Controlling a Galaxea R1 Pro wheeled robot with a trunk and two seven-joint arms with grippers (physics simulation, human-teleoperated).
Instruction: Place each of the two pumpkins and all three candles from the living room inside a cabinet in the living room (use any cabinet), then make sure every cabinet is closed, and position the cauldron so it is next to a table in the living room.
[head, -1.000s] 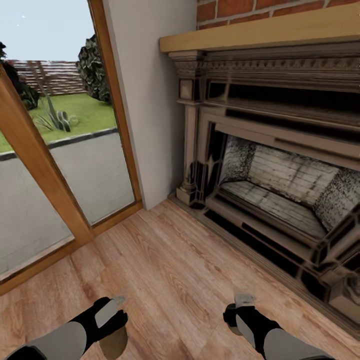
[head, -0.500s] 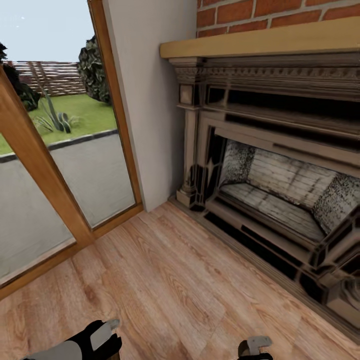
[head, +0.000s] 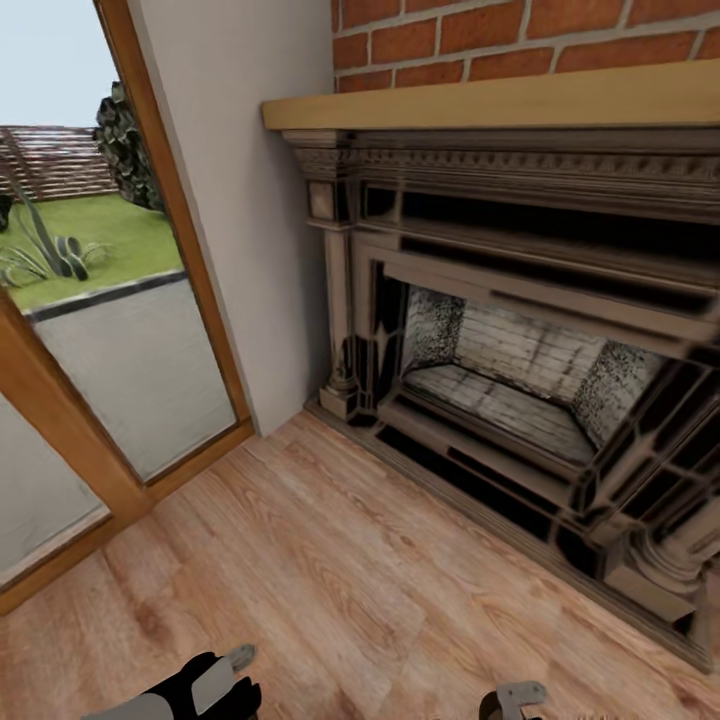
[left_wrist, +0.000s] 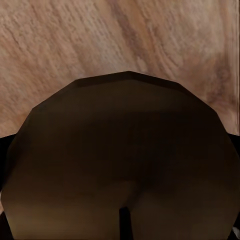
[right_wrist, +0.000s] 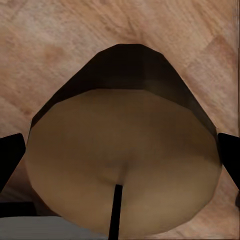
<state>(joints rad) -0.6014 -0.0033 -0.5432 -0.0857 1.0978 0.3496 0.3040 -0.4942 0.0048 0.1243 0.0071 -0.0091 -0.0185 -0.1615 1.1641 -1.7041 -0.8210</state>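
Two candles are in hand. In the left wrist view a squat grey-beige candle (left_wrist: 120, 160) with a thin dark wick sits close to the camera, in shadow, above the wood floor. The right wrist view has a second candle (right_wrist: 125, 160), lit beige, with black fingers (right_wrist: 10, 155) on either side of it. In the head view my left gripper (head: 225, 680) and right gripper (head: 515, 697) poke in at the bottom edge, low over the floor. The pumpkins, cabinet and cauldron are out of view.
A dark carved fireplace (head: 500, 380) with a tan mantel (head: 480, 100) under red brick stands ahead on the right. A wood-framed glass door (head: 110, 330) onto a garden is at the left, with a grey wall (head: 250, 220) between them. Wood floor (head: 330, 570) stretches ahead.
The whole picture has shifted left, so the camera has turned right toward the fireplace. Both arms now sit lower in the view, with less of them visible.
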